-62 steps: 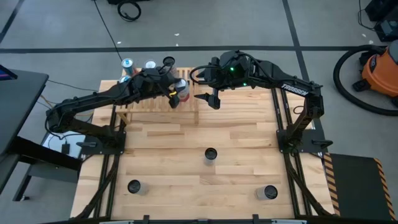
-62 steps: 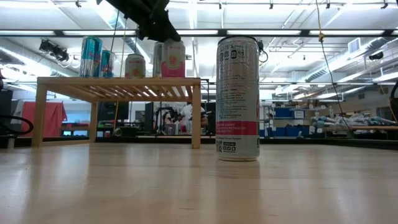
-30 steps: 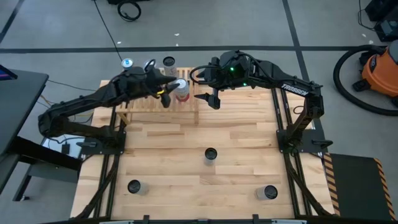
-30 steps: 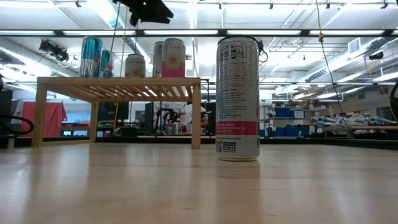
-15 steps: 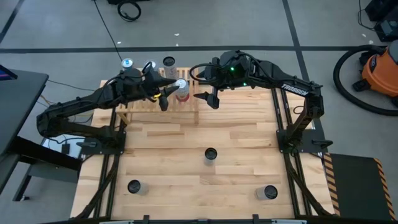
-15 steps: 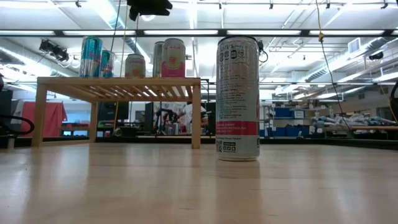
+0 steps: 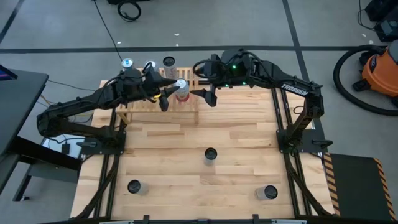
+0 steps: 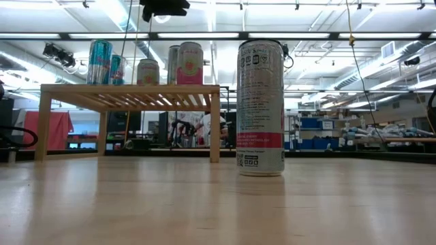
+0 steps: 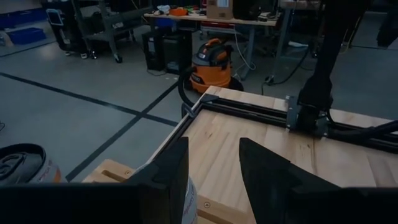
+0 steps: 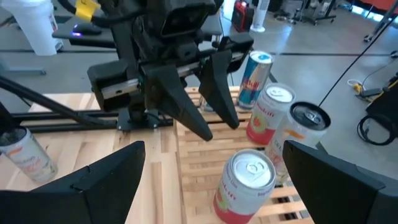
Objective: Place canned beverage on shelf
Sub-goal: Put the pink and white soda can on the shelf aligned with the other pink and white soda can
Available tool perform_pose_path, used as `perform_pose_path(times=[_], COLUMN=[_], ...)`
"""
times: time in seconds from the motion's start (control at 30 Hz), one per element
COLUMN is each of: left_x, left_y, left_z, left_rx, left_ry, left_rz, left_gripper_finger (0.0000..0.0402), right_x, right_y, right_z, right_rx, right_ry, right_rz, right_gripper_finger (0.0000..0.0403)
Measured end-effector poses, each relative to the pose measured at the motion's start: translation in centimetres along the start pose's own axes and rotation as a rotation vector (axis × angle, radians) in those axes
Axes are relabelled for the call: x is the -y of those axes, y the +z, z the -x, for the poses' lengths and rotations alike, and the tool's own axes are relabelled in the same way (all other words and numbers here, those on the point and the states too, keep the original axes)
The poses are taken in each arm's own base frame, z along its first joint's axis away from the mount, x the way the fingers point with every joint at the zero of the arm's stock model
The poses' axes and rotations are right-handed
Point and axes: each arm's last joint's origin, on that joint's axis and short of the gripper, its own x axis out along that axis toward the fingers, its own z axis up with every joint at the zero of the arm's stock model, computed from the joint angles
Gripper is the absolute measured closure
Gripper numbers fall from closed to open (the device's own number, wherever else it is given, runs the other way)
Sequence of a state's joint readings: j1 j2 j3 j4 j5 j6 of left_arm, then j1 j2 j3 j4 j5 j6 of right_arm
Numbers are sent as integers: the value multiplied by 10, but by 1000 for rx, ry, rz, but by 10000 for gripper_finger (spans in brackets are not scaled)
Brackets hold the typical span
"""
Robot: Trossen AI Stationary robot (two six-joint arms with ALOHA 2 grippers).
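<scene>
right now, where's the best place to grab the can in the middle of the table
Grip the can around its mid body, coming in level from the side with the fingers either side. It stands upright, tall and narrow, alone on the bare table, so every side looks open.

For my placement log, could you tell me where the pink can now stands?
In the high view, the pink can stands on the shelf near its right end, between both grippers.

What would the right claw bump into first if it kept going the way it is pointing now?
Probably the pink-and-white can on the shelf: it sits just ahead between the right gripper's open fingers. The open left gripper hangs beyond it. Depth is hard to judge.
</scene>
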State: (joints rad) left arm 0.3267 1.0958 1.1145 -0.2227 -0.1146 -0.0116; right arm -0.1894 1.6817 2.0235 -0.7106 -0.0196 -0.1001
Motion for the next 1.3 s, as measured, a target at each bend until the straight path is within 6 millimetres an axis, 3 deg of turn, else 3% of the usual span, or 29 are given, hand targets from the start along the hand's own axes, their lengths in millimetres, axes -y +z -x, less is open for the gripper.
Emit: perform_pose_path(times=[0.37,0.53,0.7,1.0,1.3], left_x=[0,8,8,2,4], left_y=[3,3,2,3,-2], left_z=[0,4,4,3,2], left_rx=[33,25,25,24,-17], left_ry=[-8,-117,-131,-112,-129], left_rz=[-19,-116,-130,-126,-81], left_gripper_finger=[259,252,197,19,25], right_x=[1,1,1,1,1], right_y=[7,10,10,11,11], right_z=[0,0,1,1,1], right_rx=[78,99,105,112,112], right_ry=[-8,-10,-11,-11,-11], right_rz=[1,2,2,2,2], right_gripper_finger=[11,11,11,11,11])
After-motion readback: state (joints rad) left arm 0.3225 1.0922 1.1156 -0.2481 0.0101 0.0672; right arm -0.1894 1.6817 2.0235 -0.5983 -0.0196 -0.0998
